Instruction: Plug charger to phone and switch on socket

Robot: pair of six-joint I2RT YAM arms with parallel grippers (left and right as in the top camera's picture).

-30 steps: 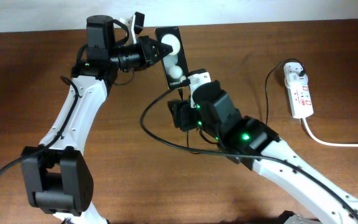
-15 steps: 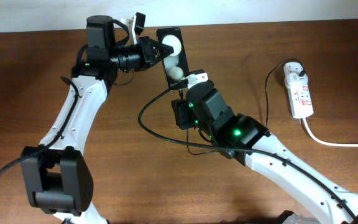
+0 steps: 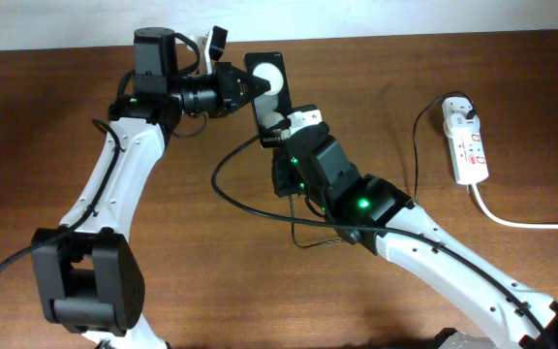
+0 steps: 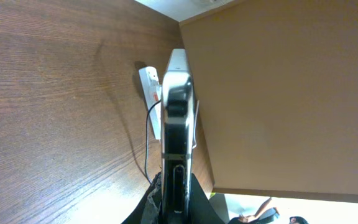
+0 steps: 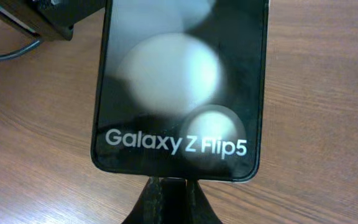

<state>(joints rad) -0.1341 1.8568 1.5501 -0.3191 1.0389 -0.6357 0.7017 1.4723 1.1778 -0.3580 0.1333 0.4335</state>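
The phone point(image 3: 268, 85) is a black slab with two white blobs, held tilted off the table at the back centre by my left gripper point(image 3: 247, 87), which is shut on its side. In the left wrist view the phone point(image 4: 176, 124) shows edge-on between the jaws of the left gripper point(image 4: 174, 208). My right gripper point(image 5: 171, 190) is at the phone's point(image 5: 179, 87) bottom edge, shut on the charger's black connector tip point(image 5: 171, 198). The charger cable point(image 3: 229, 190) loops over the table. The white socket point(image 3: 466, 145) lies far right.
The socket's thick white cord point(image 3: 531, 223) runs off to the right. The thin black cable point(image 3: 416, 145) also climbs to the adapter on the socket. The left arm's base point(image 3: 85, 281) stands at the front left. The table ends at a pale wall point(image 3: 405, 15) behind.
My right gripper has closed and shifted slightly at the phone's lower edge. The cable loop has shifted left with it. The left arm has nudged the phone slightly.
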